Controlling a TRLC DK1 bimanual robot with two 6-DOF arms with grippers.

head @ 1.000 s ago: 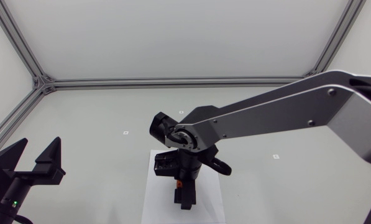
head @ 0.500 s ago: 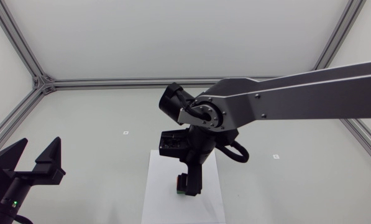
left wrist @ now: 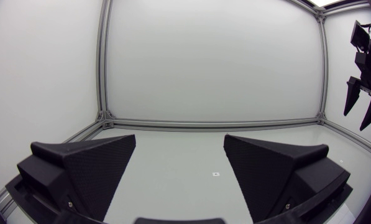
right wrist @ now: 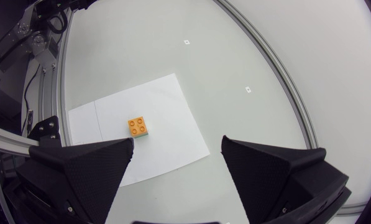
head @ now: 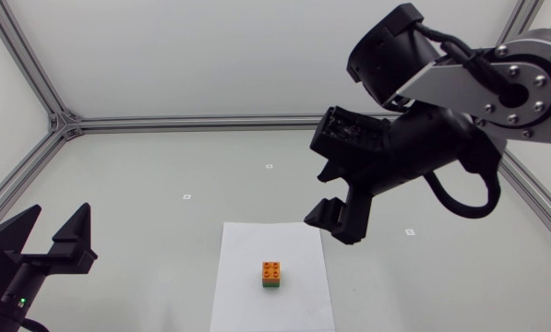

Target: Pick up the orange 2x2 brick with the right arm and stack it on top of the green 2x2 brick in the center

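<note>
My right gripper (head: 323, 195) hangs high above the table, its fingers spread wide with nothing between them. The orange 2x2 brick (head: 271, 269) lies well below and ahead of those fingers, apart from them, sitting squarely on the green 2x2 brick (head: 271, 286). The green one is almost wholly hidden. Only a thin strip of its side shows under the orange brick, and its studs are covered. The stack stands on a white paper sheet (head: 293, 244). From my right wrist, the stack lies beyond the gap, nearer one finger. My left gripper (head: 52, 231) is held high too, fingers also parted and empty, well apart from the stack. Its arm is cut off at the edge.
</note>
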